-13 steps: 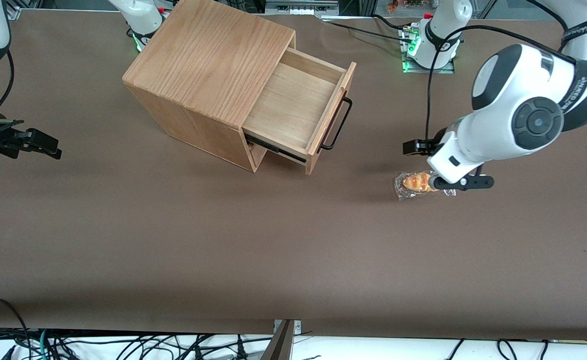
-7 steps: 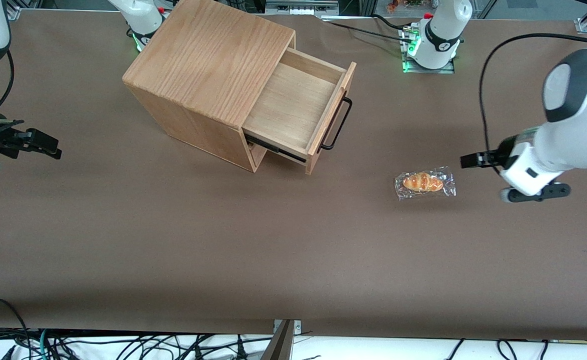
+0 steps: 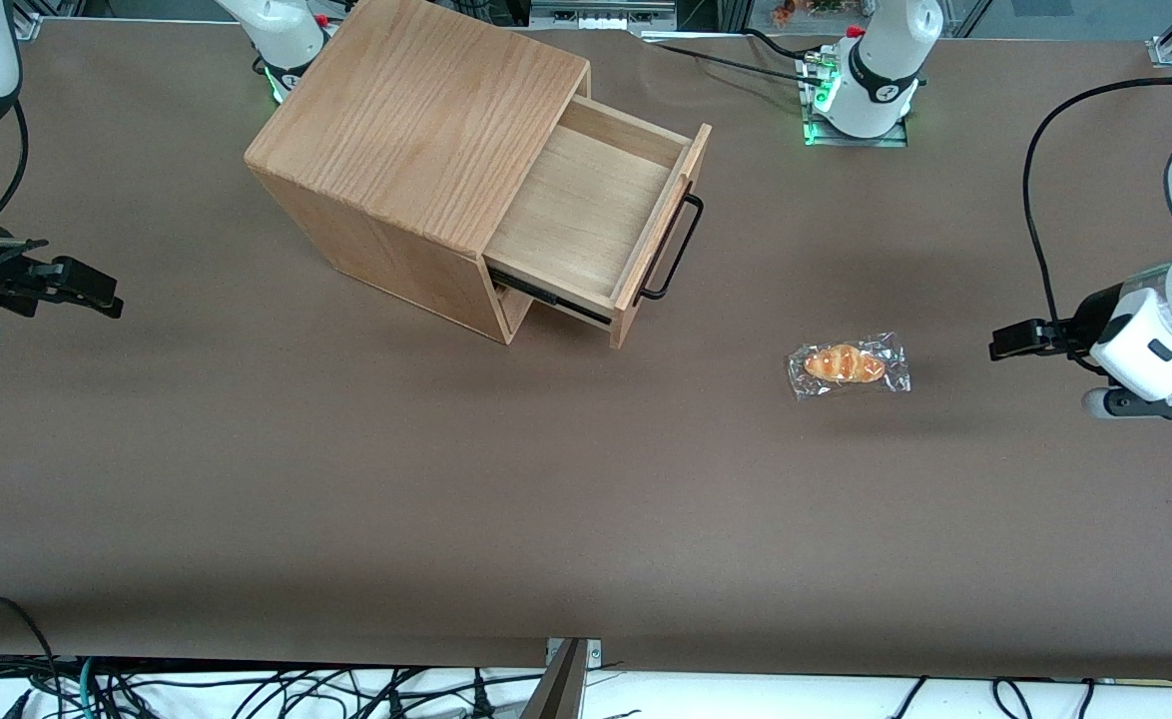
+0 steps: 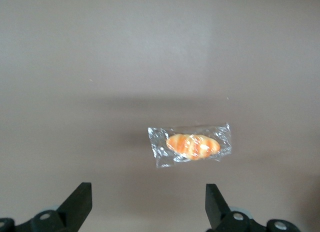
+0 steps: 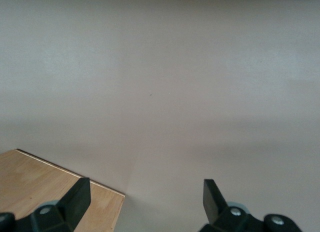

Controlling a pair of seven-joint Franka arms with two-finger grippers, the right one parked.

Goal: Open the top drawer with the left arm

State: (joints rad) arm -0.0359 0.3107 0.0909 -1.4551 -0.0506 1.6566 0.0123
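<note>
The top drawer (image 3: 586, 210) stands pulled well out of the oak casing (image 3: 416, 120), its pale tray bare inside. Its thin black bar handle (image 3: 674, 248) runs along the flat front panel, with nothing touching it. My left arm's gripper (image 3: 1065, 371) hovers over the table toward the working arm's end, far from the drawer. In the left wrist view the gripper (image 4: 147, 199) is open wide with nothing between its black fingers (image 4: 80, 199).
A wrapped bread roll (image 3: 846, 364) lies on the brown table between the drawer front and my gripper; the left wrist view shows the roll (image 4: 192, 146) just ahead of the fingertips. Cables hang along the table's near edge (image 3: 586, 659).
My left arm has swung away from the drawer toward the working arm's end of the table, uncovering the bread roll. The drawer has not moved.
</note>
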